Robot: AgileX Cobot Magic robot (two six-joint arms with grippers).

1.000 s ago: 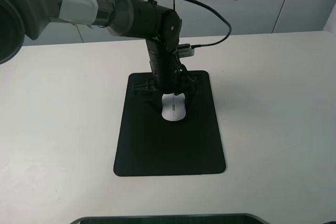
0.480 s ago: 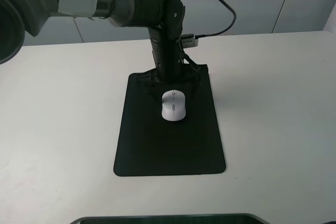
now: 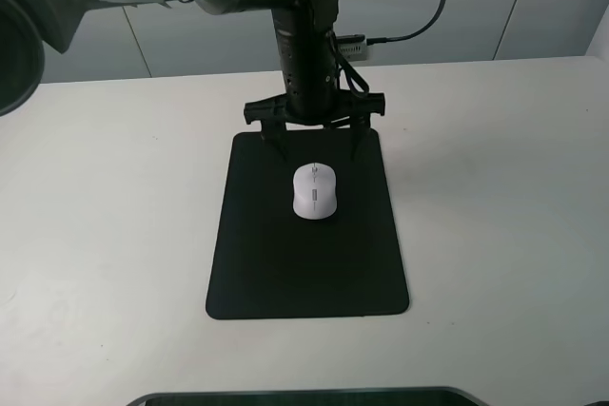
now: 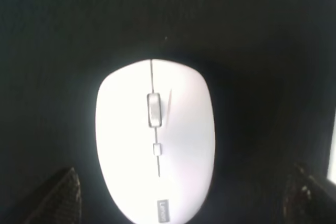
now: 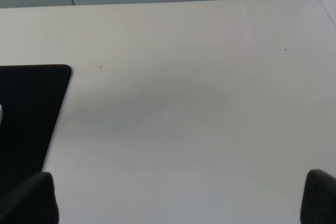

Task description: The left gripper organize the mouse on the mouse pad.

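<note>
The white mouse [image 3: 314,190] lies on the upper middle of the black mouse pad [image 3: 304,268], its scroll wheel toward the far edge. My left gripper [image 3: 319,147] hangs open just above and behind the mouse, over the pad's far edge, touching nothing. The left wrist view looks straight down on the mouse [image 4: 156,140], which lies free on the pad [image 4: 52,45] between the two dark fingertips [image 4: 59,199]. My right gripper [image 5: 173,205] is open over bare table, with nothing between its fingers; the exterior view does not show it.
The pad rests on a pale table [image 3: 495,197]. The right wrist view shows a corner of the pad [image 5: 31,98] and the table [image 5: 189,87]. A dark edge [image 3: 304,396] runs along the near table rim. A wall stands behind.
The left gripper has lifted away from the mouse and drawn back toward the pad's far edge with its fingers spread. The mouse has stayed in place on the pad.
</note>
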